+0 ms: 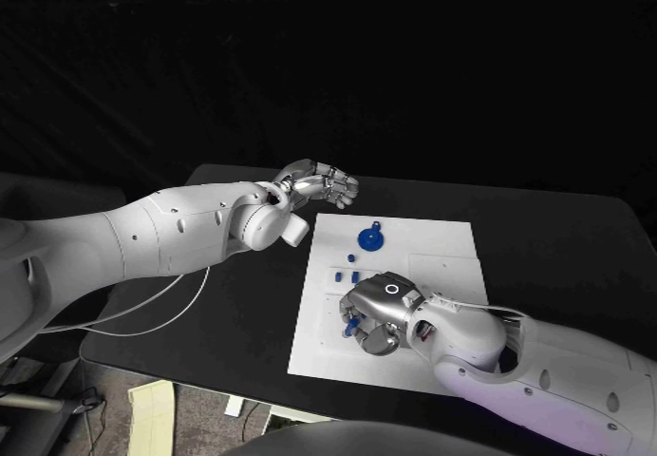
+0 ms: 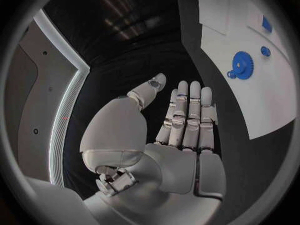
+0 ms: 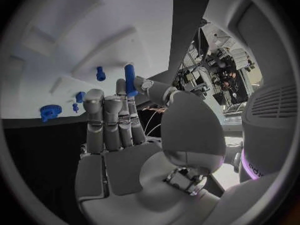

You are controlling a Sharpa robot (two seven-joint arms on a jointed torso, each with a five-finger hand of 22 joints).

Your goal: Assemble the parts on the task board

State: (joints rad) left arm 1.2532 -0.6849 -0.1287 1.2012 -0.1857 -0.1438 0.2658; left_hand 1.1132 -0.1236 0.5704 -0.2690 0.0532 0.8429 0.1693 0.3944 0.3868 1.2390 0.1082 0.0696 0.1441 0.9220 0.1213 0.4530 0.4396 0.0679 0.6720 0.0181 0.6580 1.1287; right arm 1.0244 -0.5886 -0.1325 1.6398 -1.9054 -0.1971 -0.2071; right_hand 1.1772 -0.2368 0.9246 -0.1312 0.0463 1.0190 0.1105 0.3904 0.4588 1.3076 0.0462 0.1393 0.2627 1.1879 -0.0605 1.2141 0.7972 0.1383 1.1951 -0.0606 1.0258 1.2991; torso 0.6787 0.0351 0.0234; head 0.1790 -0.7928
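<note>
The white task board lies in the middle of the black table. A blue gear sits on its far part, with small blue pieces just nearer. My right hand hovers low over the board's near left area. It pinches an upright blue peg between thumb and a fingertip; the peg also shows beside the hand. My left hand hangs off the board's far left corner, fingers straight and together, holding nothing. The gear lies to its right and a little nearer.
A white cable loops over the table's left side below my left arm. The board has raised white blocks and recesses. Bare black table surrounds the board, widest on the right.
</note>
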